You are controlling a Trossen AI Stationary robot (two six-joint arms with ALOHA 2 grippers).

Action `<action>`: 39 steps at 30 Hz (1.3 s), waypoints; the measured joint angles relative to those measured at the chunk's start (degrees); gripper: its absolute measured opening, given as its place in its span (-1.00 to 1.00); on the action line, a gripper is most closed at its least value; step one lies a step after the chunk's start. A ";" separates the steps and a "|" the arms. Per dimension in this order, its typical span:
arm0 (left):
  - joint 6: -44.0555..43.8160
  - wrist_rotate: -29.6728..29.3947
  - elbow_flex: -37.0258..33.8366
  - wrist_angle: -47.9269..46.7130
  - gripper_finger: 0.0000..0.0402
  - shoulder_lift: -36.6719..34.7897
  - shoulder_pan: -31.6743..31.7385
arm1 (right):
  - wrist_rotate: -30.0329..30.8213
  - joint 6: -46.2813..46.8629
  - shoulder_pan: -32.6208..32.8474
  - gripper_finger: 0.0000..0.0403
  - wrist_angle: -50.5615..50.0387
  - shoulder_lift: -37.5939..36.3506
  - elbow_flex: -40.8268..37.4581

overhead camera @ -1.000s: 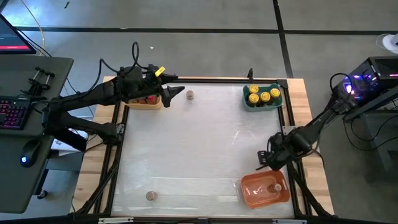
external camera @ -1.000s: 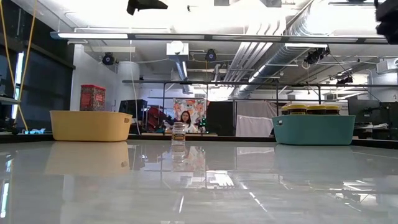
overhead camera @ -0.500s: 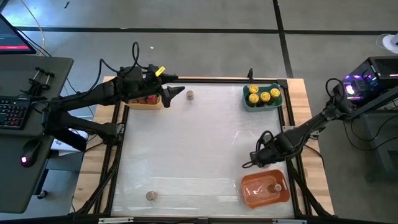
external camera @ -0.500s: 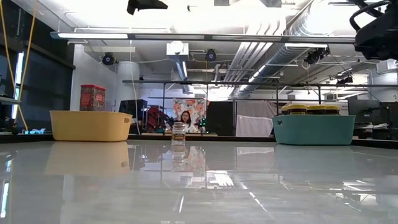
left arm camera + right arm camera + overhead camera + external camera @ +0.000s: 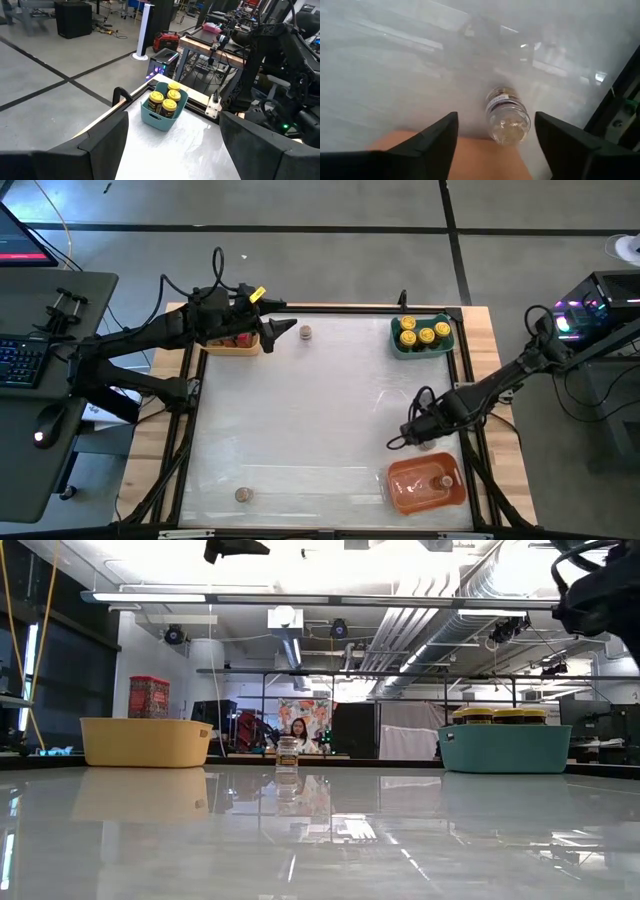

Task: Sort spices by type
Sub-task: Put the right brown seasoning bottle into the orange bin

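Note:
My left gripper (image 5: 285, 330) (image 5: 172, 137) hangs open over the table's far edge, between the yellow tray (image 5: 232, 342) holding red boxes (image 5: 149, 697) and a small grey-brown jar (image 5: 306, 332) (image 5: 288, 752) standing on the table. My right gripper (image 5: 400, 440) (image 5: 495, 134) is open above the table, just beyond the orange tray's (image 5: 410, 490) far edge. One grey-brown jar (image 5: 441, 480) (image 5: 507, 116) stands in that tray. Four yellow-lidded jars (image 5: 420, 333) (image 5: 167, 100) sit in the teal tray (image 5: 403, 346). Another grey-brown jar (image 5: 243, 494) stands near the near edge.
A dark frame rail (image 5: 190, 430) runs along the table's left and right sides. The wide middle of the table (image 5: 320, 410) holds no objects. A person (image 5: 297, 730) sits far behind the table in the room.
My right gripper has moved from over the orange tray's far edge toward the table's left, coming off the tray. The left arm and all the jars have kept still.

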 joint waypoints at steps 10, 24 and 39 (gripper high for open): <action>-0.04 0.23 0.00 -0.24 0.50 0.00 0.01 | -7.56 1.37 -1.83 0.58 3.36 0.00 0.00; 0.31 0.22 0.00 -0.31 0.50 0.00 0.02 | -11.73 -11.13 -2.68 0.58 -4.66 -6.11 0.00; -1.68 -0.46 0.00 0.15 0.50 0.00 0.02 | -11.63 -2.31 -2.52 0.58 11.66 -22.18 -14.41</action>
